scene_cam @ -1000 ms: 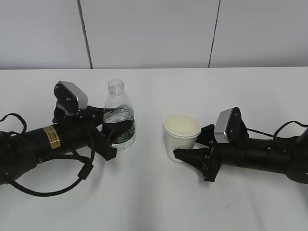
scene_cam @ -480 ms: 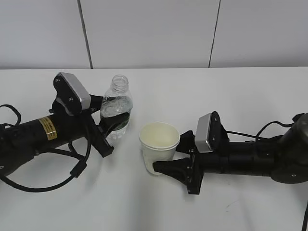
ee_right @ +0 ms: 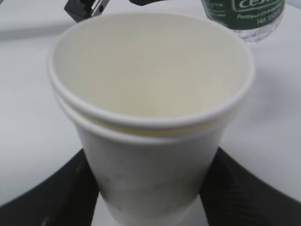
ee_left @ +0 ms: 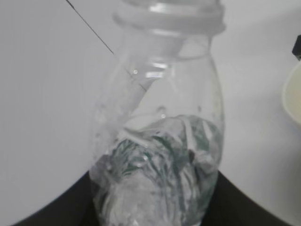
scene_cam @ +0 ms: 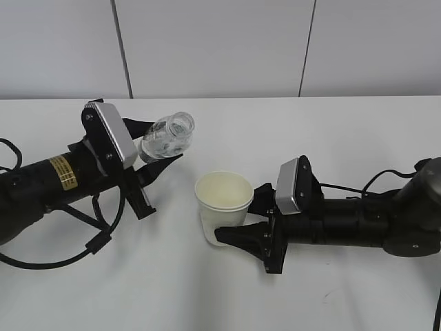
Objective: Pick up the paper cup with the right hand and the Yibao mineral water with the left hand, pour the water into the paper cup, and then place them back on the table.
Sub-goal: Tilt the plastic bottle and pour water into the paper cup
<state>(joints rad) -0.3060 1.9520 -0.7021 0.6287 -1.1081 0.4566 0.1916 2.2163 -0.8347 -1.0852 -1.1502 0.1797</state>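
Left hand (scene_cam: 155, 165): clamps tilted Yibao mineral water (scene_cam: 165, 136).
Right hand (scene_cam: 242, 221): grips paper cup (scene_cam: 222, 201).
Risk: bottle mouth left of cup rim; water may spill.

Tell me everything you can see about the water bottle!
The Yibao mineral water is a small clear plastic bottle with a dark green label, seen in the right wrist view, and a ribbed, threaded neck with no cap. It looks partly filled. The left hand grips its lower body and holds it off the table, tipped so its open mouth leans toward the paper cup. The mouth is left of the cup and no water is pouring.
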